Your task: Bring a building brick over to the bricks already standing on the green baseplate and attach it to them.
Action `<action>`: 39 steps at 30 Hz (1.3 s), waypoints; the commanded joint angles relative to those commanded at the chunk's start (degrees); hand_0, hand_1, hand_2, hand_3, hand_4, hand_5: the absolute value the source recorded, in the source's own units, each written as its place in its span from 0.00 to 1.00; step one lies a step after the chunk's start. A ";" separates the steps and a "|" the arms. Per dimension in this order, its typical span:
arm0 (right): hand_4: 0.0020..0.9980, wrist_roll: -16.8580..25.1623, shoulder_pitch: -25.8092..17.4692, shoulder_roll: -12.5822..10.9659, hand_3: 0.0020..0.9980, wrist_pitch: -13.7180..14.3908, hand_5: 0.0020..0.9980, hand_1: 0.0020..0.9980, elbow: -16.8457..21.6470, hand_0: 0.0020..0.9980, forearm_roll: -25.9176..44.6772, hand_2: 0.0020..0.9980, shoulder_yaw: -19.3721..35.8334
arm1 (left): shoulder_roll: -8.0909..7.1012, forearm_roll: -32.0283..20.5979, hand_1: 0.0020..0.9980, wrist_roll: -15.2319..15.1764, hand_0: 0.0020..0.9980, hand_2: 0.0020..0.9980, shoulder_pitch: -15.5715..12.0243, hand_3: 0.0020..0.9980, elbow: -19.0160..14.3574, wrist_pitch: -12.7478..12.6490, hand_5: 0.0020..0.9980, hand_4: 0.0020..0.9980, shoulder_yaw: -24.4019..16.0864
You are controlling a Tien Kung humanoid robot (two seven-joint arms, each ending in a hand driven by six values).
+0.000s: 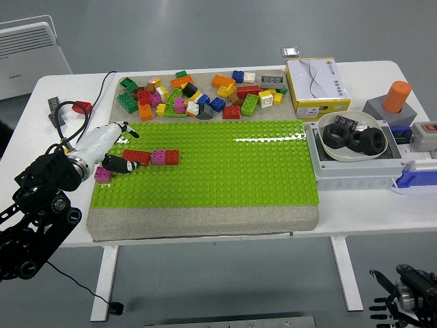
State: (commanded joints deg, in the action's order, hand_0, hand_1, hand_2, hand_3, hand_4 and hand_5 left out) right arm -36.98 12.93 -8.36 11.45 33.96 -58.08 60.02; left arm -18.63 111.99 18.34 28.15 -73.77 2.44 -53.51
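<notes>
bright green baseplate (225, 164), red and pink bricks in a row (151, 157), white desk (355, 212), yellow box (315, 83), orange cylinder (397, 96).

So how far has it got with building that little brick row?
A short row of red and pink bricks already stands on the green baseplate. The left hand is beside it, apparently holding nothing. A loose pink brick sits apart at the plate's left edge, not joined. The pile behind awaits. The right hand hangs below the table.

Left robot hand (113, 147) reaches in, fingers loose; right robot hand (403, 301) hangs low
</notes>
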 joint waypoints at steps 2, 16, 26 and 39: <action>0.87 0.00 0.01 -0.02 0.76 -0.02 1.00 0.51 0.01 0.54 0.00 0.60 0.00 | 0.09 0.07 1.00 -1.02 1.00 1.00 0.01 0.74 0.83 -1.61 0.90 0.89 1.03; 0.87 0.00 0.19 -0.10 0.77 -0.04 1.00 0.52 -0.05 0.54 0.21 0.61 -0.17 | 0.73 -1.10 1.00 -3.30 1.00 1.00 0.58 0.73 6.86 -4.75 1.00 0.89 4.06; 0.87 0.00 0.28 -0.05 0.77 0.03 1.00 0.52 -0.02 0.54 0.31 0.61 -0.24 | 0.93 -1.90 1.00 -3.58 1.00 1.00 0.81 0.72 9.72 -4.82 1.00 0.89 4.30; 0.87 0.00 0.32 -0.05 0.77 0.10 1.00 0.52 -0.12 0.55 0.61 0.61 -0.47 | 1.50 -2.96 1.00 -3.45 1.00 1.00 1.34 0.72 12.10 -4.73 1.00 0.89 5.02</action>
State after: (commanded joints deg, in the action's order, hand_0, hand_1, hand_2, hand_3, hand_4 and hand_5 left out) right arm -36.98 13.25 -8.41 11.56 33.85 -57.47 59.55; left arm -17.13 109.02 14.89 29.50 -61.67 -2.29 -48.49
